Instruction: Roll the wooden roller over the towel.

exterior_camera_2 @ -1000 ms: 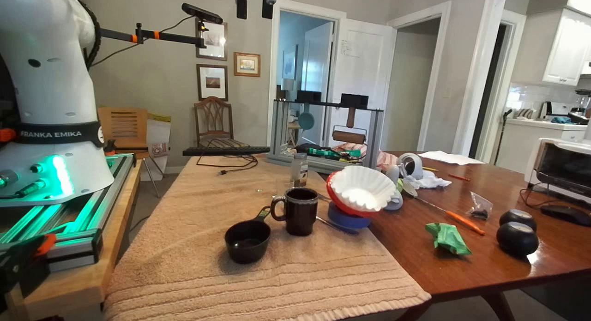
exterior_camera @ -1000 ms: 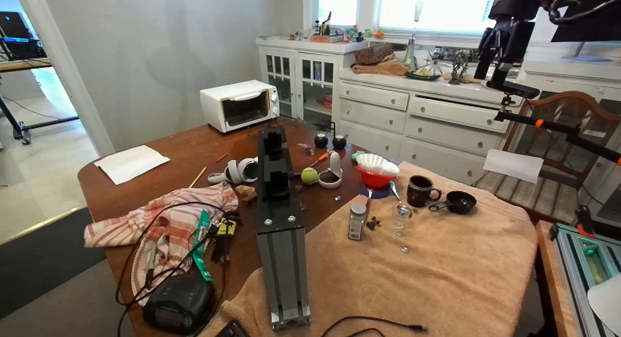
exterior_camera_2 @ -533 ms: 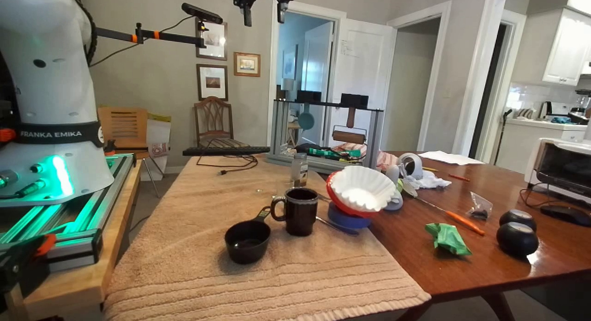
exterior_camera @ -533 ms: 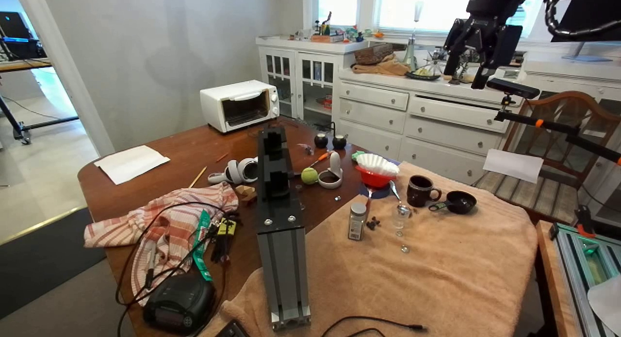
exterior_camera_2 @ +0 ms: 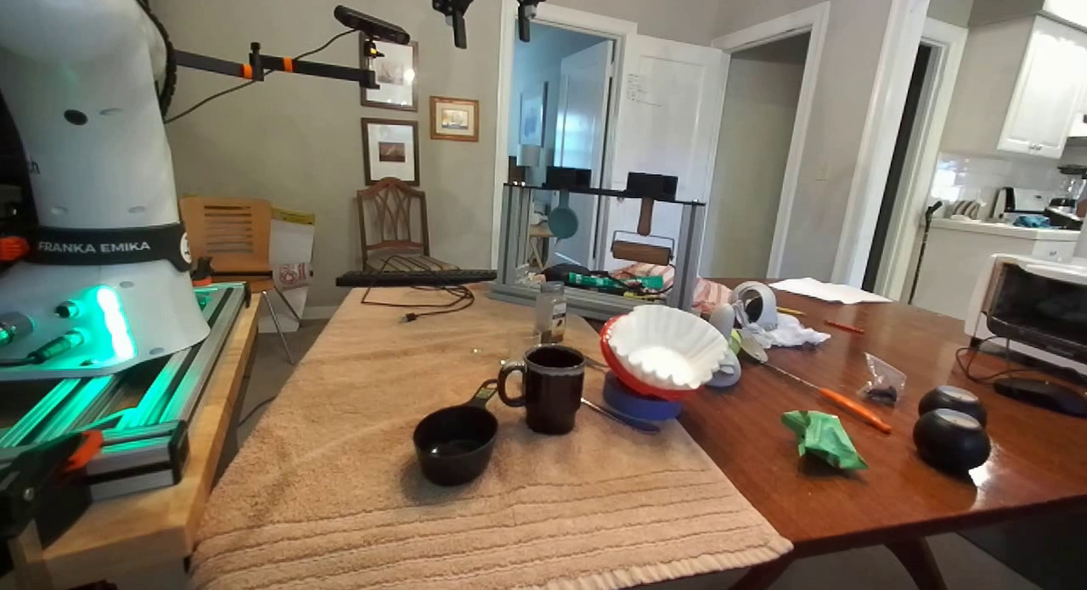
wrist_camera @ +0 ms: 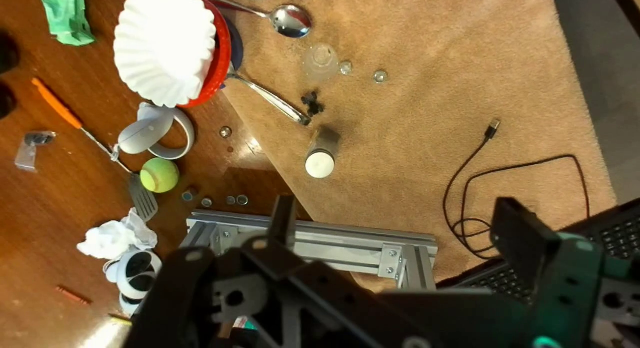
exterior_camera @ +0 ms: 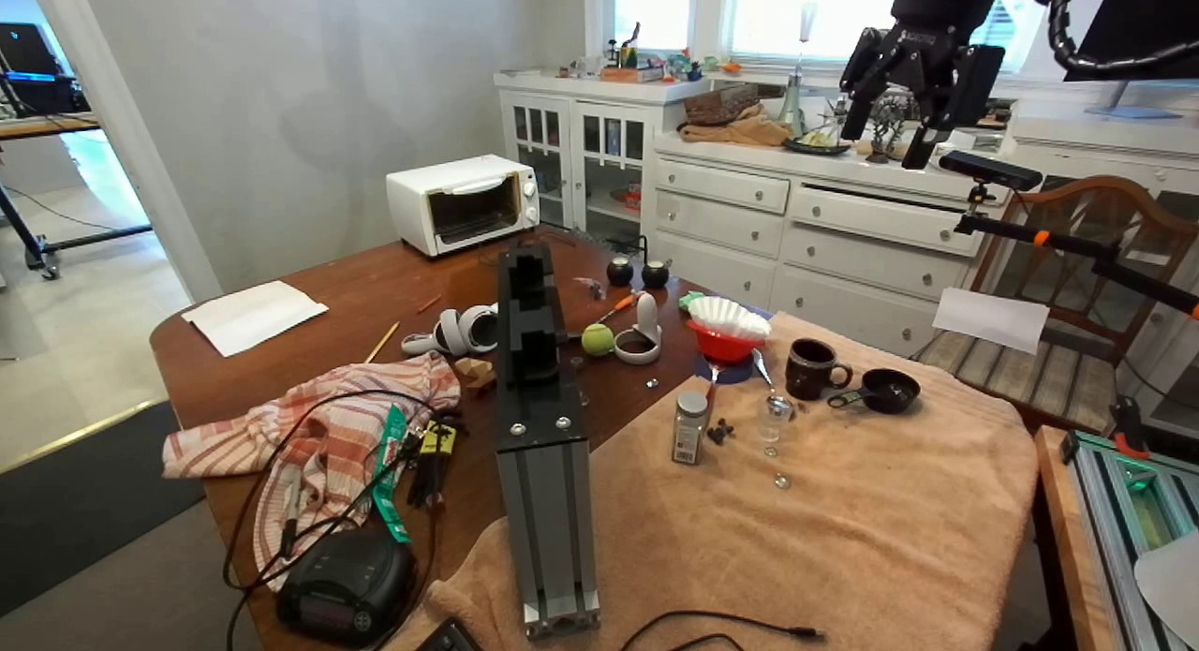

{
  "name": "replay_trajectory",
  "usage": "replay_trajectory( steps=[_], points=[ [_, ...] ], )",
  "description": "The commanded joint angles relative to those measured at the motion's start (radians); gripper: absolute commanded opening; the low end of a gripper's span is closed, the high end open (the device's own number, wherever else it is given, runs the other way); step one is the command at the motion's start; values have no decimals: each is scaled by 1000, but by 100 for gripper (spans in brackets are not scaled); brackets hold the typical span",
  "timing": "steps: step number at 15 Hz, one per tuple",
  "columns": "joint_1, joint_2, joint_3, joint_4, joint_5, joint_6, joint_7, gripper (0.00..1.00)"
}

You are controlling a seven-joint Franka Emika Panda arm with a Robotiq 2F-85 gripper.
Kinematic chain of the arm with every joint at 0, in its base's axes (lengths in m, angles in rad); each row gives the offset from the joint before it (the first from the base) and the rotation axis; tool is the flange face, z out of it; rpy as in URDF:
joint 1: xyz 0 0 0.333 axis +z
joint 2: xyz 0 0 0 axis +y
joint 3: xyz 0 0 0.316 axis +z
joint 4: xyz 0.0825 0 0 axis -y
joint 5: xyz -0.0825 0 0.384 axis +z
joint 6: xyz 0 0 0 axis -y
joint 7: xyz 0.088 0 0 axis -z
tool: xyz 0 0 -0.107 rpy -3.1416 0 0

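The tan towel [exterior_camera: 806, 548] covers the near part of the table in all views, with shallow wrinkles. In an exterior view, the wooden roller [exterior_camera_2: 641, 251] hangs by its brown handle from the black top of a metal rack, its cylinder in a wire frame. The rack's top hides it from above. My gripper [exterior_camera: 885, 143] is high above the table, apart from towel and roller. In the wrist view my gripper [wrist_camera: 394, 213] stands wide open with nothing between its fingers; the rack's base and the towel appear far below.
The grey rack [exterior_camera: 548, 529] rises tall at the towel's edge. A glass shaker [exterior_camera: 689, 429], a dark mug [exterior_camera_2: 554, 389], a black measuring cup [exterior_camera_2: 456, 444] and marbles are on the towel. A red bowl [wrist_camera: 220, 62] with white filters stands beside them. A keyboard [exterior_camera_2: 416, 277] and cable lie near the rack.
The gripper has turned and risen slightly, showing its spread fingers more broadly; it shifted left in an exterior view. It stays open. Objects on the table have not moved.
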Motion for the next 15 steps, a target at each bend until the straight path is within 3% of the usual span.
replay_trajectory(
  steps=[1, 7, 11, 15],
  points=[
    [5, 21, 9, 18, 5, 9, -19, 100],
    [88, 206, 85, 165, 2, 50, -131, 100],
    [89, 397, 193, 326, -52, 105, -57, 100],
    [71, 614, 238, 565, -98, -10, -2, 100]
  ],
)
